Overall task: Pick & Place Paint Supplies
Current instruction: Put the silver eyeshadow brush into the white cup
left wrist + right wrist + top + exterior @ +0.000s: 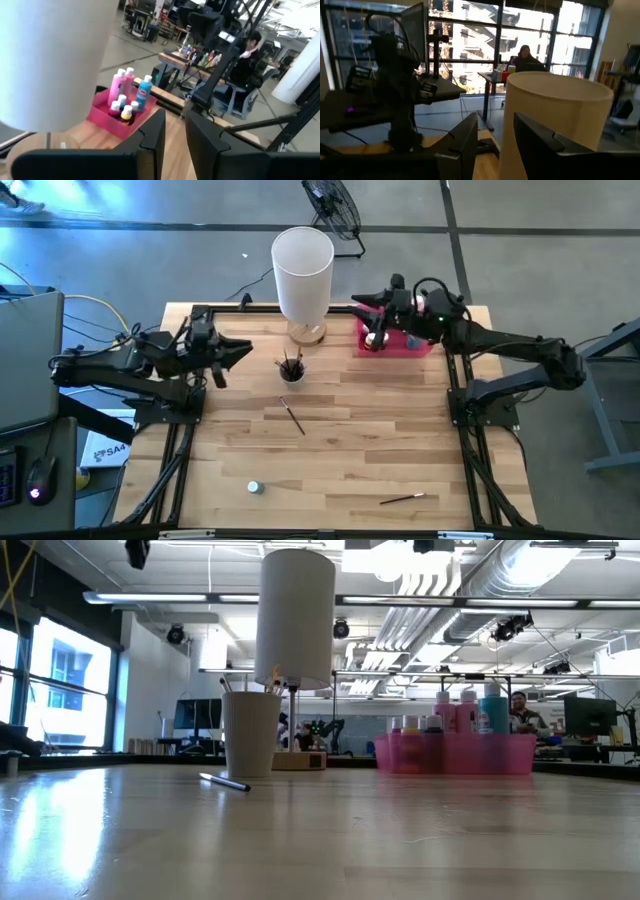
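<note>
Pink and teal paint bottles point(131, 90) and tiny capped ones point(124, 109) stand in the pink tray point(398, 346) at the far right. Dark paintbrushes point(291, 363) stand in a white cup point(250, 732). One brush point(293, 417) lies flat mid-table, another point(402, 499) lies near the front right, and a tiny bottle point(254, 487) stands near the front. My left gripper point(240, 352) hovers left of the cup, open, with nothing between its fingers point(155, 135). My right gripper point(372, 308) hangs above the tray's far left part, open and empty point(495, 145).
A tall white cylinder point(302, 265) on a wooden base stands at the far edge between the two grippers, just behind the cup. Bare wood fills the table's middle and near half. People sit at desks in the room beyond.
</note>
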Available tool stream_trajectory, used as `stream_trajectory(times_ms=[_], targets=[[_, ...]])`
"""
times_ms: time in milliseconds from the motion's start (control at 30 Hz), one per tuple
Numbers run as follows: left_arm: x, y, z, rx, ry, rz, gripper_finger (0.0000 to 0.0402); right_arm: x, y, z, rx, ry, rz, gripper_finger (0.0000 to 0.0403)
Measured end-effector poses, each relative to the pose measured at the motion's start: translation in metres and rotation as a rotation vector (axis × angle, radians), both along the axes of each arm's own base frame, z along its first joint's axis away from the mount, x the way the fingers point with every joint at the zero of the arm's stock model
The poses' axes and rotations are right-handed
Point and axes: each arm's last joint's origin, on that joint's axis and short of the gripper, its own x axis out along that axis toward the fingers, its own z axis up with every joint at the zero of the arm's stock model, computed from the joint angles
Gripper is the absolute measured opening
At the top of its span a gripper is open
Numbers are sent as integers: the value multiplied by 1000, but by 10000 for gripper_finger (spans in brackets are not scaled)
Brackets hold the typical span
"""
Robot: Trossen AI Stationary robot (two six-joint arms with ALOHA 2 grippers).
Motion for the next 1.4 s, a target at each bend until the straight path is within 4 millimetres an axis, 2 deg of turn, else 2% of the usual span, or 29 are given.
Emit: stream_trajectory(times_ms=[200,367,533,633,867,1167,1400], targets=[[-16,1,4,14,-33,0,74,-17,16,8,285,-63,13,121],[-21,1,5,113,-19,4,74,-35,45,13,576,-75,137,121],[-21,1,5,184,8,8,74,-37,74,4,869,-2,212,121],[-21,1,5,188,18,12,74,-33,89,-1,969,37,255,121],[-19,-1,0,194,58,-81,74,-27,111,-10,963,127,313,121],[-19,-1,0,182,57,-78,74,-31,110,-6,776,114,268,121],[-10,-2,-10,39,115,-81,74,-36,109,-2,591,125,258,121]])
